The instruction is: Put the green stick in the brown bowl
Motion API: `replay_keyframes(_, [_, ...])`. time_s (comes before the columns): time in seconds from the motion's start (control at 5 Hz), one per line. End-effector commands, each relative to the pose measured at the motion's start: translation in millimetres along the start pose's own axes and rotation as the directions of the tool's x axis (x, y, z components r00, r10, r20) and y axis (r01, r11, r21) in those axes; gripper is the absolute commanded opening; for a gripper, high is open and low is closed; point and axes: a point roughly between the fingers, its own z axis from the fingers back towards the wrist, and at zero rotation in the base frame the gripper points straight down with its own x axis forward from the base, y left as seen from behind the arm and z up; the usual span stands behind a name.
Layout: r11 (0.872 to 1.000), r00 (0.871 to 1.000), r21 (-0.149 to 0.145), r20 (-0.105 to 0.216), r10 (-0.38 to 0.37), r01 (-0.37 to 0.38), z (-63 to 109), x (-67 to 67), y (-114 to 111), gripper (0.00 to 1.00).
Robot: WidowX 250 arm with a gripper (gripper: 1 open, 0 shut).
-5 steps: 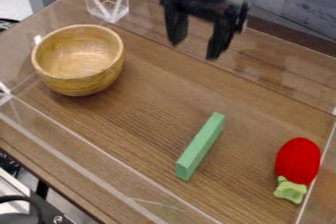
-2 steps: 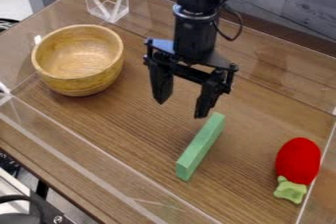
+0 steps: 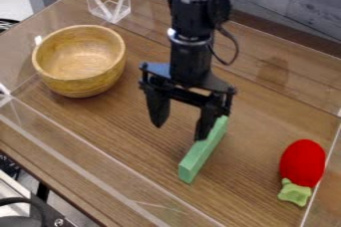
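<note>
A flat light-green stick [image 3: 198, 156] lies on the wooden table, slanting from near centre towards the front. My black gripper [image 3: 182, 119] hangs open just above and to the left of its upper end. Its right finger [image 3: 208, 121] stands over the stick's top end and its left finger [image 3: 158, 111] is over bare wood. Nothing is held between them. At the left of the table sits the round tan brown bowl [image 3: 80, 60], with nothing in it.
A red rounded object [image 3: 301, 161] with a small pale-green piece [image 3: 294, 192] lies at the front right. A clear plastic holder [image 3: 108, 7] stands at the back left. Clear walls [image 3: 80, 156] run around the table's edges.
The gripper has come forward and down from the back of the table to just above the stick's upper end, still open. The stick and the bowl have not moved.
</note>
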Motion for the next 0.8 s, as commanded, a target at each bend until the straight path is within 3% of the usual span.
replay_keyframes(0.0, [0.999, 0.997, -0.026, 0.074, -0.016, 0.018, -0.8, -6.4, -9.3, 1.00])
replay_keyframes(0.2, [0.998, 0.993, -0.036, 0.107, -0.048, 0.052, -7.8, -1.7, -9.3, 1.00])
replay_keyframes(0.4, [0.996, 0.989, -0.036, 0.121, -0.079, 0.084, -12.0, 1.3, -9.0, 1.00])
replay_keyframes(0.6, [0.992, 0.985, -0.031, 0.128, -0.120, 0.125, -27.0, 6.8, -10.4, 1.00])
